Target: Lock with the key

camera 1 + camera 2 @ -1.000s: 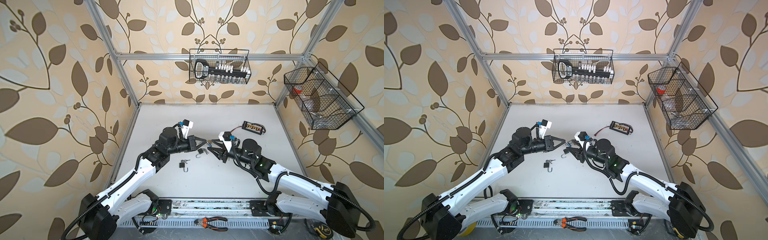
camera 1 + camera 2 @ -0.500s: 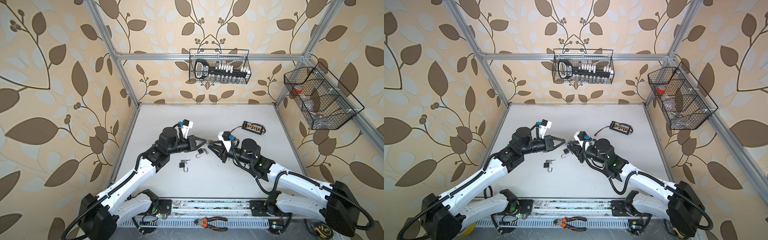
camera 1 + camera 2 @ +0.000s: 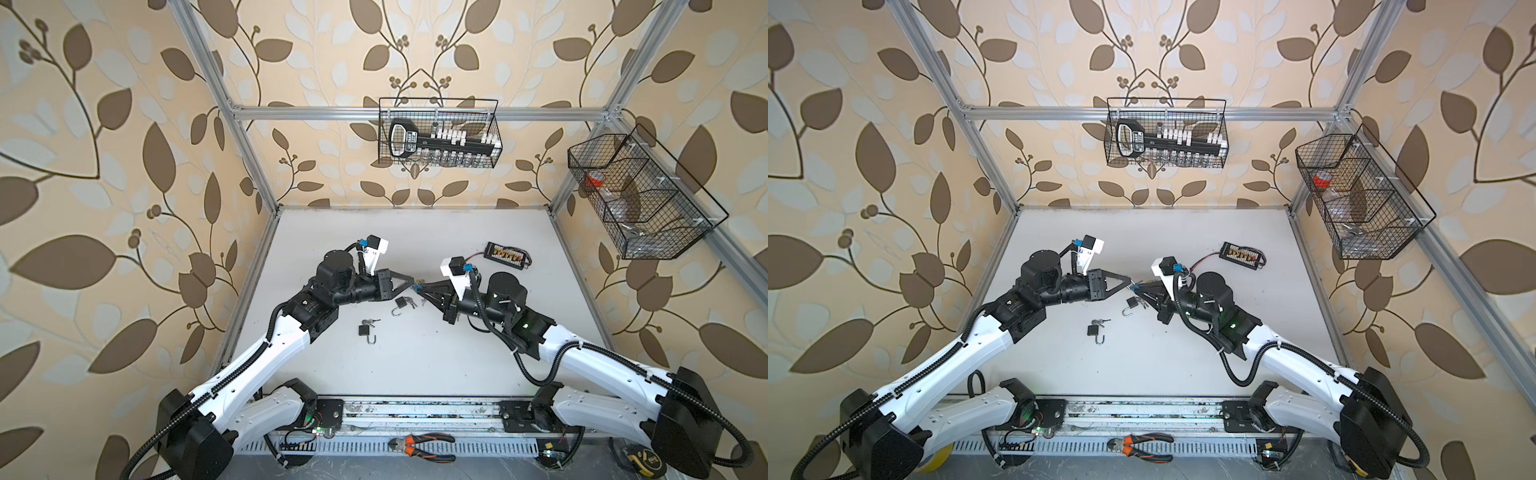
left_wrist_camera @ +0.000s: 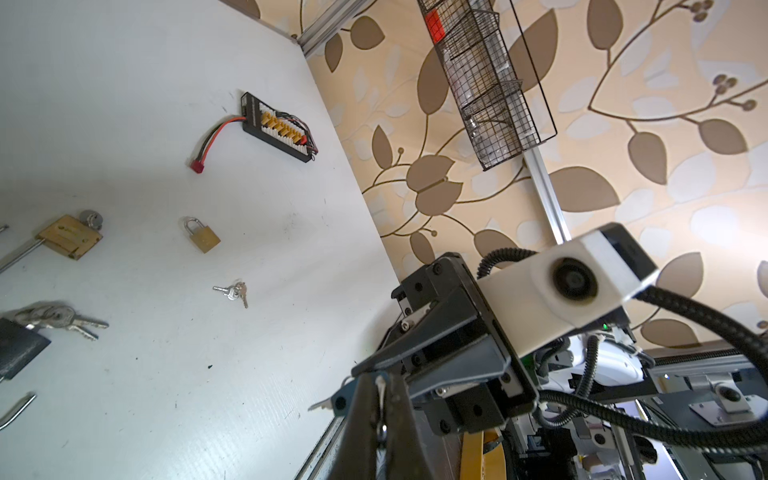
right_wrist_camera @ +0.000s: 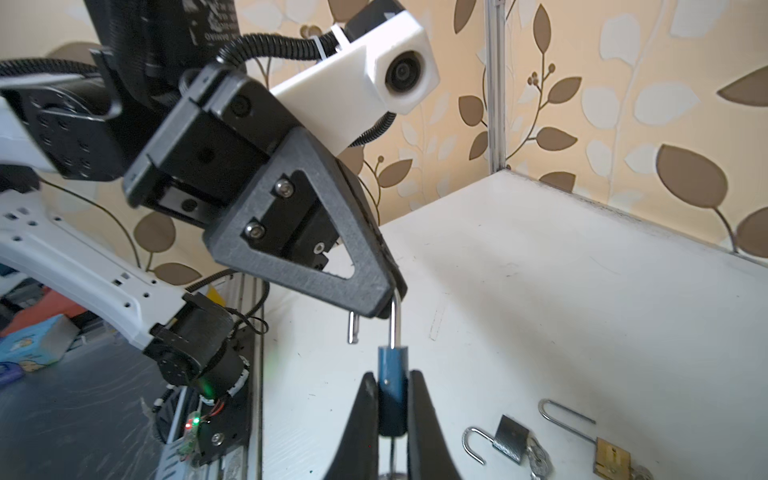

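— at the tips of my right tool (image 5: 390,384), the blue padlock (image 5: 390,363) is clamped by its body; my left tool (image 5: 388,301) is pinched together on its shackle (image 5: 394,326), both held above the bench (image 5: 540,270).
— closing it?
— i'd swing the free leg (image 5: 352,328) over its hole, then press straight, no twist.
— key?
— can't tell where it sits.

Beige wallpaper (image 3: 124,137) printed with brown and pale leaves closes in a white worktop (image 3: 415,365) on three sides. Aluminium frame bars (image 3: 311,111) rise from the worktop's far corners. One black wire basket (image 3: 436,99) hangs above the worktop's far edge, and a second basket (image 3: 660,243) hangs above its right edge.
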### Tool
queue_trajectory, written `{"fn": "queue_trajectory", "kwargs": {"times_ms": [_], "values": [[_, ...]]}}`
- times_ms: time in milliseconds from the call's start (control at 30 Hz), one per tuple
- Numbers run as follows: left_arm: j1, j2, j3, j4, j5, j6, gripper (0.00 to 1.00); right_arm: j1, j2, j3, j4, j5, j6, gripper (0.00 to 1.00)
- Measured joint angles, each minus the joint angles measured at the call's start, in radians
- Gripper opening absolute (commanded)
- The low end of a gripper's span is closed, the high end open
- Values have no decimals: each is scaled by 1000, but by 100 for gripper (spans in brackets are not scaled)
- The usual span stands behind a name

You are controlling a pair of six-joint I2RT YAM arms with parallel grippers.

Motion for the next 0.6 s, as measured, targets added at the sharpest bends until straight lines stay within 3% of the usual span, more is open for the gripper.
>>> {"fn": "queue_trajectory", "kwargs": {"times_ms": [267,600], "values": [[-1,-19,83,-8,126,97,0,-88,-27,74,7,-314,209,0],[-8,-39,167,-21,280,184,0,-96,-30,153,63,-523,408,0]]}}
